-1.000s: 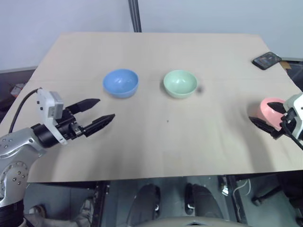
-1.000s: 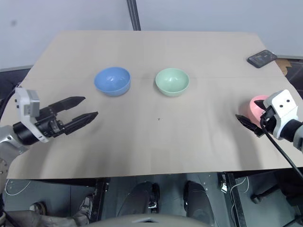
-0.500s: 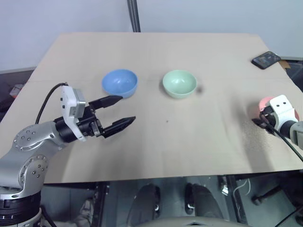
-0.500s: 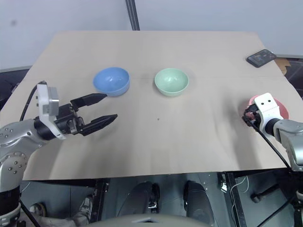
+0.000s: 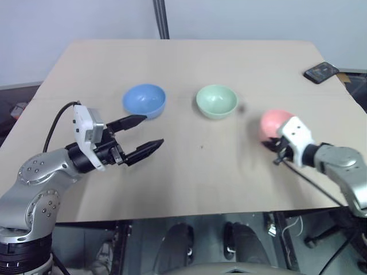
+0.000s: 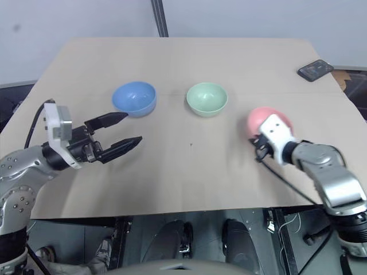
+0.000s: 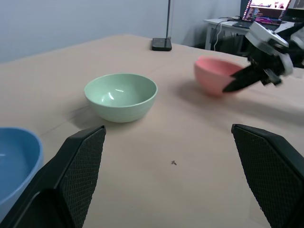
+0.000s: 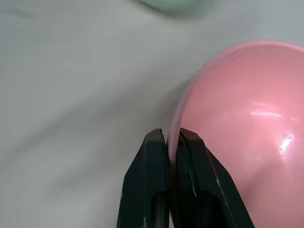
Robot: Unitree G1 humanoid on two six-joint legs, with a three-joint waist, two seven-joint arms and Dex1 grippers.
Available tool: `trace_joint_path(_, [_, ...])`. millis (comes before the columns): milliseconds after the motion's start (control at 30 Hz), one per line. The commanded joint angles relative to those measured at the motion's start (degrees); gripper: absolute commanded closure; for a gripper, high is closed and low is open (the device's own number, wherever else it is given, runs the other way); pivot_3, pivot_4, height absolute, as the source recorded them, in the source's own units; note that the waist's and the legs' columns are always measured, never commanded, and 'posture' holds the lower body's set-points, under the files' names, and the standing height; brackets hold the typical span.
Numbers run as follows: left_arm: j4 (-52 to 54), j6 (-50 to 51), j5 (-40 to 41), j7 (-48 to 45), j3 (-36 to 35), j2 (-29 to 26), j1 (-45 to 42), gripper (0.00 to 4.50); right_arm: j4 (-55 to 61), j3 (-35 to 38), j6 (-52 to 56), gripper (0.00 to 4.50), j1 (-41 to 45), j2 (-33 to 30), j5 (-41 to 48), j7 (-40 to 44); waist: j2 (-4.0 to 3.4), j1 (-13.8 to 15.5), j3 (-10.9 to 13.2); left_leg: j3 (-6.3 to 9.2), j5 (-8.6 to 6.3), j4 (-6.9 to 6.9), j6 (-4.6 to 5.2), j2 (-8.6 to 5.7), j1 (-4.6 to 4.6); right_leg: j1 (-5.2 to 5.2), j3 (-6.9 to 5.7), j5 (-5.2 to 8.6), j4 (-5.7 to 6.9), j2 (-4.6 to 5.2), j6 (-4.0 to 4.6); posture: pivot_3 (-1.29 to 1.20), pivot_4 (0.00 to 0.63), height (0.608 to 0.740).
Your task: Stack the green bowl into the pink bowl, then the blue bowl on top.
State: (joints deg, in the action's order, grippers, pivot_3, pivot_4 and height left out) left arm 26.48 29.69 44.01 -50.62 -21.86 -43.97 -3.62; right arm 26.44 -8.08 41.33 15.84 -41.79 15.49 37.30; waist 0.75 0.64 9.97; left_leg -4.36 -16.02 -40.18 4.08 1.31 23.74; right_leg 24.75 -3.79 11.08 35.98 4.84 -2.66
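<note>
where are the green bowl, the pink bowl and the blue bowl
green bowl point(image 5: 217, 101), left eye view, inside hollow
pink bowl point(image 5: 273, 122), left eye view, outer wall
blue bowl point(image 5: 144, 99), left eye view, inside hollow

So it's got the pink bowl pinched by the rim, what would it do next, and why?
Probably set the pink bowl flat on the table and let go. The right gripper is shut on its rim, and the bowl looks tilted, so nothing can go in yet. The green bowl and blue bowl sit untouched; the left gripper is open.
</note>
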Motion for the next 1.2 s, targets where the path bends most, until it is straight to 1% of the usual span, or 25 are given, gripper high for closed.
trace_joint_path(33, [0.81, -1.05, -0.11, 0.10, -0.97, 0.18, 1.43, 0.00, 3.84, -8.98, -5.60, 4.45, 1.45, 1.95, -4.09, 2.20, 0.00, 0.09, 0.00, 0.01, 0.00, 0.00, 0.00, 0.00, -0.01, -0.01, 0.00, 0.00, 0.00, 0.00, 0.01, 0.00, 0.150, 0.740])
trace_joint_path(67, [0.69, -1.12, 0.05, -0.34, -1.28, 0.13, 2.00, 0.00, 3.52, -11.37, -7.48, 4.45, 1.28, 1.70, -5.22, 3.84, 0.00, 0.21, 0.00, 0.03, 0.00, 0.00, 0.00, -0.01, 0.02, 0.01, -0.02, 0.00, 0.00, 0.01, 0.01, 0.00, 0.150, 0.740])
trace_joint_path(133, [-0.15, -1.37, -0.19, -1.00, -1.68, -0.24, 2.74, 0.00, -0.79, -15.64, -11.34, 4.45, 3.57, 2.62, -6.67, 7.94, 0.05, 0.21, -0.03, 0.05, 0.00, 0.00, 0.00, -0.05, 0.02, -0.02, -0.05, 0.00, -0.02, 0.06, 0.02, 0.00, 0.150, 0.740])
trace_joint_path(200, [-0.98, -1.96, -1.01, -1.23, -1.67, -0.50, 2.89, 0.00, -4.44, -17.40, -13.76, 4.45, 6.58, 3.71, -8.44, 9.60, 0.14, -0.14, -0.08, 0.04, 0.00, -0.04, 0.00, -0.04, -0.03, -0.07, -0.06, 0.07, -0.03, 0.05, 0.12, 0.00, 0.150, 0.740])
trace_joint_path(267, [-1.07, -1.95, -1.17, -1.31, -1.72, -0.63, 2.76, 0.00, -6.47, -17.64, -14.32, 4.45, 8.85, 4.90, -7.72, 12.15, 0.13, -0.49, -0.08, 0.03, 0.02, -0.04, -0.03, -0.01, -0.14, -0.16, -0.06, 0.10, 0.00, 0.01, 0.14, 0.00, 0.150, 0.740])
trace_joint_path(367, [-0.84, -1.76, -1.04, -1.29, -2.00, -0.51, 2.83, 0.00, -6.58, -16.17, -12.08, 3.33, 10.13, 6.82, -4.77, 14.53, 0.12, -0.60, -0.07, 0.11, 0.05, -0.03, -0.08, 0.03, -0.13, -0.13, -0.10, 0.09, 0.08, -0.02, 0.19, 0.00, 0.150, 0.740])
trace_joint_path(433, [-0.53, -1.61, -0.75, -1.18, -2.22, -0.35, 3.12, 0.00, -5.75, -15.50, -10.75, 2.77, 10.15, 7.22, -3.87, 15.46, 0.11, -0.49, -0.07, 0.12, 0.05, -0.03, -0.09, 0.02, -0.06, -0.06, -0.11, 0.05, 0.11, 0.00, 0.16, 0.00, 0.150, 0.740])
trace_joint_path(467, [-0.28, -1.51, -0.59, -1.03, -2.15, -0.17, 3.22, 0.00, -5.11, -14.88, -9.96, 2.14, 10.01, 7.34, -3.44, 15.44, 0.11, -0.44, -0.07, 0.12, 0.05, -0.04, -0.08, 0.01, -0.03, -0.06, -0.11, -0.03, 0.09, 0.01, 0.04, 0.00, 0.150, 0.740])
trace_joint_path(567, [0.30, -1.66, 0.49, -1.63, -2.29, 0.34, 3.70, 0.00, -2.68, -10.53, -5.98, 0.71, 10.14, 7.59, 0.18, 14.77, 0.10, -0.27, -0.06, 0.12, 0.04, -0.04, -0.07, -0.02, 0.00, -0.06, -0.11, -0.03, 0.00, 0.05, 0.04, 0.00, 0.150, 0.740])
trace_joint_path(600, [0.37, -2.09, 0.78, -2.05, -2.56, 0.53, 3.91, 0.00, -1.88, -8.66, -4.16, 0.30, 10.46, 7.63, 2.18, 14.79, 0.10, -0.18, -0.06, 0.11, 0.04, -0.03, -0.07, -0.02, 0.01, -0.06, -0.11, -0.02, 0.00, 0.05, 0.05, 0.00, 0.150, 0.740])
trace_joint_path(633, [0.48, -2.39, 1.11, -2.43, -2.81, 0.65, 4.07, 0.00, -0.80, -6.30, -2.02, 0.14, 11.09, 6.91, 5.22, 16.01, 0.09, -0.04, -0.05, 0.12, 0.04, -0.03, -0.07, -0.02, 0.00, -0.06, -0.12, -0.02, 0.00, 0.05, 0.06, 0.00, 0.150, 0.740])
trace_joint_path(733, [0.50, -1.72, 2.25, -2.11, -3.16, 0.86, 3.95, 0.00, -0.05, -0.56, 3.09, 0.14, 14.26, 5.74, 12.27, 18.06, 0.05, 0.08, -0.03, 0.14, 0.04, -0.03, -0.07, -0.01, -0.01, -0.07, -0.14, 0.02, 0.02, 0.05, 0.13, 0.00, 0.150, 0.740])
trace_joint_path(833, [0.20, -1.87, 2.28, -0.79, -2.79, 1.67, 3.60, 0.00, -4.71, 1.27, 1.54, 0.14, 19.47, 5.75, 11.87, 17.65, 0.05, -0.07, -0.03, 0.15, 0.03, -0.03, -0.07, -0.01, -0.03, -0.07, -0.14, 0.06, 0.02, 0.07, 0.22, 0.00, 0.150, 0.740])
trace_joint_path(900, [0.51, -1.79, 2.13, -0.18, -2.51, 2.15, 3.67, 0.00, -10.45, 0.05, -2.08, 0.14, 23.15, 6.43, 7.74, 15.83, 0.06, -0.18, -0.04, 0.14, 0.03, -0.03, -0.07, -0.01, -0.04, -0.07, -0.14, 0.06, 0.04, 0.04, 0.22, 0.00, 0.150, 0.740])
trace_joint_path(1000, [0.88, -1.50, 2.30, 1.14, -2.85, 3.00, 4.17, 0.00, -22.02, -3.69, -11.24, 0.14, 28.20, 8.07, 0.13, 14.75, 0.06, -0.19, -0.03, 0.09, 0.03, -0.03, -0.06, -0.04, -0.02, -0.06, -0.12, 0.05, 0.04, 0.04, 0.22, 0.00, 0.150, 0.740])
trace_joint_path(1200, [2.56, -1.44, 2.35, 3.10, -4.36, 3.31, 6.15, 0.00, -42.63, -6.49, -24.20, 0.14, 37.09, 14.12, -6.50, 16.14, 0.03, -0.57, -0.02, 0.09, 0.04, -0.02, -0.06, -0.05, 0.05, 0.01, -0.11, -0.07, 0.04, 0.02, 0.02, 0.00, 0.150, 0.740])
